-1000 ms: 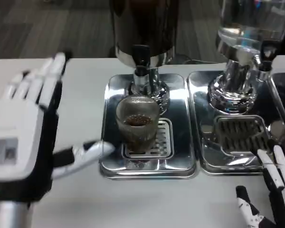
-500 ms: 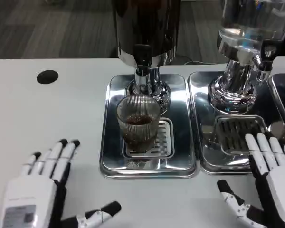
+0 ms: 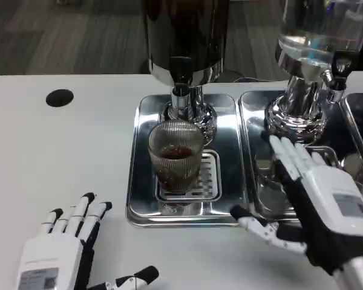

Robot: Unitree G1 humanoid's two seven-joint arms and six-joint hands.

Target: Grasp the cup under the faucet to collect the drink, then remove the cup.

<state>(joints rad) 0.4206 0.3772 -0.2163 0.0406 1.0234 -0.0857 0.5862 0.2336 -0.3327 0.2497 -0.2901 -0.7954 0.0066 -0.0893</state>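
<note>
Cup [image 3: 175, 160] sits on the grate of the left drip tray [image 3: 144, 181], directly under the faucet [image 3: 180, 90] of the dark dispenser [image 3: 184, 36], with some dark drink in it, roughly a third full by my read. Right hand [image 3: 314, 199] hovers over the neighbouring drip tray [image 3: 254, 121] just right of the cup, fingers [image 3: 287, 154] spread and thumb out toward the cup side, holding nothing. Left hand [image 3: 57, 251] lies low on the worktop [image 3: 60, 157] near the front edge, fingers apart, also empty and well away from the cup. Step in hand looks like the right-hand approach to grasp. To do it well: come in from the right at mid-height of the glass, thumb on the near side and fingers wrapping the far side, staying below the faucet so nothing knocks the tap. The ribbed glass should give decent grip, but close evenly so it doesn't tip on the grate. Keep it upright and lift slightly before pulling clear over the tray lip; dragging risks catching the rim and slopping the drink. Watch the second dispenser [image 3: 314, 36] base [image 3: 296, 118] behind the hand.
</note>
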